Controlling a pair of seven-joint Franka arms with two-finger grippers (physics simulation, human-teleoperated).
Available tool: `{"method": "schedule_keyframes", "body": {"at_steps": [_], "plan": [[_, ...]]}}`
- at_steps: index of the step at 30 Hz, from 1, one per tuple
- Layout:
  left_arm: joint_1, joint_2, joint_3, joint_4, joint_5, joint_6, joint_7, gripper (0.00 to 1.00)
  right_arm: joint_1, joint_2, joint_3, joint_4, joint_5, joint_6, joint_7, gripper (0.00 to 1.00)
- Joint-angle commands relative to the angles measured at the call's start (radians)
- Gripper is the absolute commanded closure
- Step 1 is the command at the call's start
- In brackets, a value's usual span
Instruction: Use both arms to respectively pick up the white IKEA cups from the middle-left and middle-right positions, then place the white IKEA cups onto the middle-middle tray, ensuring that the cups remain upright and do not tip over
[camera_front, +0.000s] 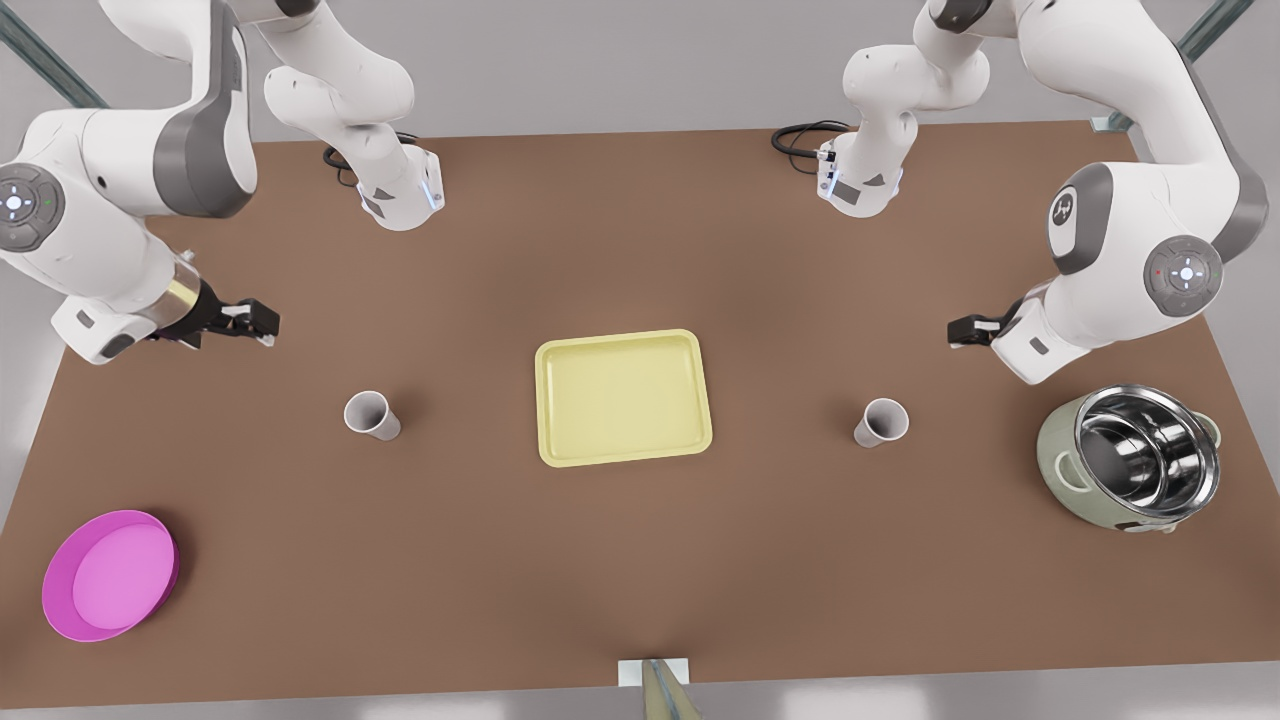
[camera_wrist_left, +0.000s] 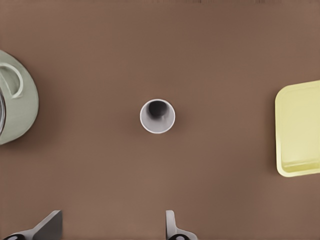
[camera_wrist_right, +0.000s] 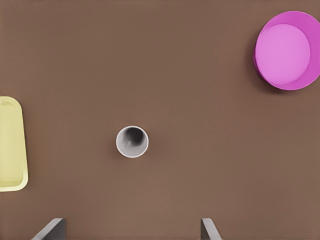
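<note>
Two white cups stand upright on the brown table, one (camera_front: 372, 414) on the front view's left of the pale yellow tray (camera_front: 623, 397) and one (camera_front: 881, 422) on its right. My left gripper (camera_front: 965, 330) hangs above the table behind the right-hand cup. In the left wrist view that gripper (camera_wrist_left: 111, 230) is open, with the cup (camera_wrist_left: 157, 116) below it and the tray (camera_wrist_left: 300, 130) off to one side. My right gripper (camera_front: 262, 322) hovers behind the left-hand cup. It (camera_wrist_right: 131, 230) is open too, over its cup (camera_wrist_right: 132, 141), with the tray's edge (camera_wrist_right: 10, 145) in sight.
A steel pot with a pale green shell (camera_front: 1135, 455) stands at the front view's right, close under the left arm; its side (camera_wrist_left: 15, 100) appears in the left wrist view. A magenta plate (camera_front: 110, 575) lies near the front left corner, its rim (camera_wrist_right: 287, 50) seen from the right wrist.
</note>
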Motion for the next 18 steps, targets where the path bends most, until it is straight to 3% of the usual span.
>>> {"method": "schedule_keyframes", "body": {"at_steps": [1, 4, 7, 10, 15, 18], "plan": [[0.000, -0.001, 0.000, -0.001, 0.000, 0.007, -0.006, 0.00, 0.003, 0.000, 0.000, -0.003, 0.006, 0.013, 0.008, 0.00], [-0.003, 0.057, 0.001, 0.005, 0.004, 0.011, -0.010, 0.00, 0.003, 0.023, 0.000, -0.003, 0.006, 0.013, 0.008, 0.00], [0.026, 0.263, 0.000, 0.012, -0.004, 0.204, -0.010, 0.00, 0.003, 0.141, 0.003, -0.003, 0.019, 0.064, 0.008, 0.00], [0.025, 0.320, 0.000, 0.002, -0.007, 0.341, -0.010, 0.00, 0.002, 0.152, 0.001, -0.130, 0.041, 0.190, 0.008, 0.00], [0.032, 0.252, 0.001, -0.214, -0.032, 0.545, -0.012, 0.00, -0.014, 0.149, 0.001, -0.267, 0.044, 0.372, 0.008, 0.00], [0.031, 0.255, 0.001, -0.245, -0.032, 0.547, -0.013, 0.00, -0.023, 0.152, 0.001, -0.335, 0.044, 0.463, 0.008, 0.00]]}}
